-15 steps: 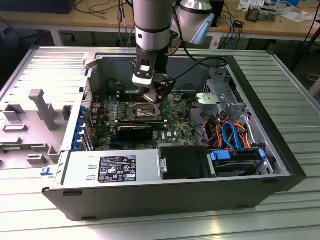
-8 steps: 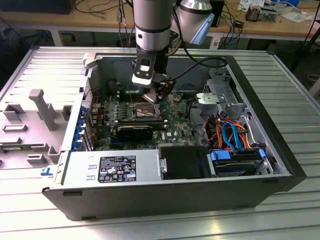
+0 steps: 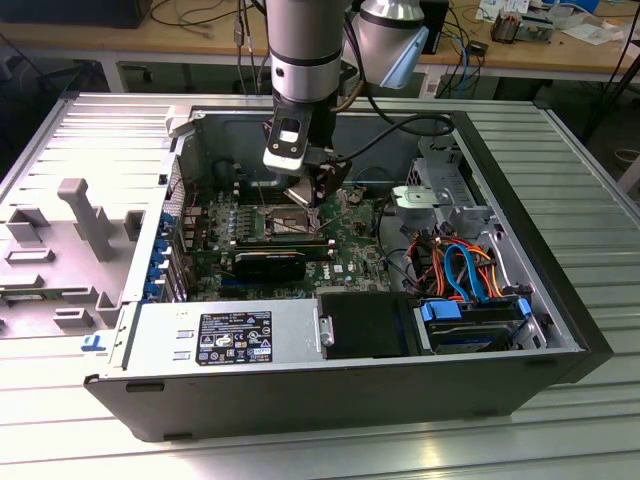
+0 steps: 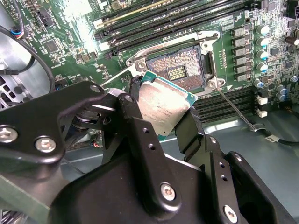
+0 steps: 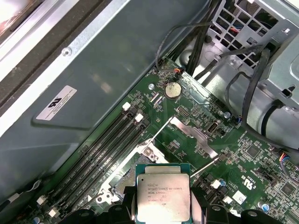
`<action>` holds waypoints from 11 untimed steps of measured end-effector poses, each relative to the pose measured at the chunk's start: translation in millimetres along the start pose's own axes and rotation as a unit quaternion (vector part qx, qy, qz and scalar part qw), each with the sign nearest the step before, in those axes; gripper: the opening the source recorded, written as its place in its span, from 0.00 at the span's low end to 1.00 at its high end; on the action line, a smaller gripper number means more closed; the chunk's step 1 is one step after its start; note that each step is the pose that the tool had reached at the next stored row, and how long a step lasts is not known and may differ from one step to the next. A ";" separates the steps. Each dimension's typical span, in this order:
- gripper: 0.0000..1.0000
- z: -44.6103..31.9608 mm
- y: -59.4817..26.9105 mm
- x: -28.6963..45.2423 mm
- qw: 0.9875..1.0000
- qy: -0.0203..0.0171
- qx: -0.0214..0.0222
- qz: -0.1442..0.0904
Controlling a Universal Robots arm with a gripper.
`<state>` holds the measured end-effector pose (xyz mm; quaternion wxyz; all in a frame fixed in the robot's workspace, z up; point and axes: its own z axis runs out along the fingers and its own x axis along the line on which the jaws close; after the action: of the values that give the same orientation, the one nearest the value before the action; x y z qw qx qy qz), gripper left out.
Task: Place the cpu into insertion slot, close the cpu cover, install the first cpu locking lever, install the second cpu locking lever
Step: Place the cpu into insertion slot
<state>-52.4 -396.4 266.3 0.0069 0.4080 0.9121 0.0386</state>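
Note:
My gripper [image 4: 161,111] is shut on the cpu [image 4: 164,108], a flat square chip with a silvery top, gripped by its two opposite edges. In the first wrist view the cpu [image 5: 162,196] sits between the black fingers [image 5: 200,207]. It hangs tilted, just above and beside the insertion slot [image 4: 180,71], a dark square socket with a silver rim that lies open and empty. The cpu cover [image 5: 192,134] stands swung up off the socket. A thin locking lever [image 4: 233,108] sticks out loose beside it. In the exterior view the gripper [image 3: 318,198] hovers over the insertion slot [image 3: 288,222] on the green motherboard [image 3: 350,255].
The board lies deep inside an open computer case [image 3: 560,300] with tall walls. A black graphics card [image 3: 270,262] sits close in front of the socket. Memory slots [image 4: 154,23] run alongside. Orange and blue cables [image 3: 462,265], a drive bay [image 3: 470,322] and a power supply [image 3: 225,335] fill the front.

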 end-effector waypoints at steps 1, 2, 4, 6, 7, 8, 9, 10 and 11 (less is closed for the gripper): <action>0.55 0.0 0.0 0.0 1.000 0.000 0.000 0.000; 0.55 0.0 0.0 0.0 1.000 0.000 0.000 0.001; 0.55 0.0 0.0 0.0 1.000 0.000 0.000 0.002; 0.55 0.1 0.0 0.0 1.000 0.000 0.000 0.003; 0.55 0.1 0.0 0.0 1.000 0.000 0.000 0.004; 0.55 0.2 0.0 0.0 1.000 0.000 0.000 0.005; 0.55 0.2 0.0 0.0 1.000 -0.001 0.000 0.008; 0.55 0.3 0.0 0.0 1.000 -0.001 0.000 0.009; 0.55 0.3 0.0 0.0 1.000 -0.001 0.000 0.010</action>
<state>-52.4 -396.4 265.9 0.0072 0.4172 0.9080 0.0385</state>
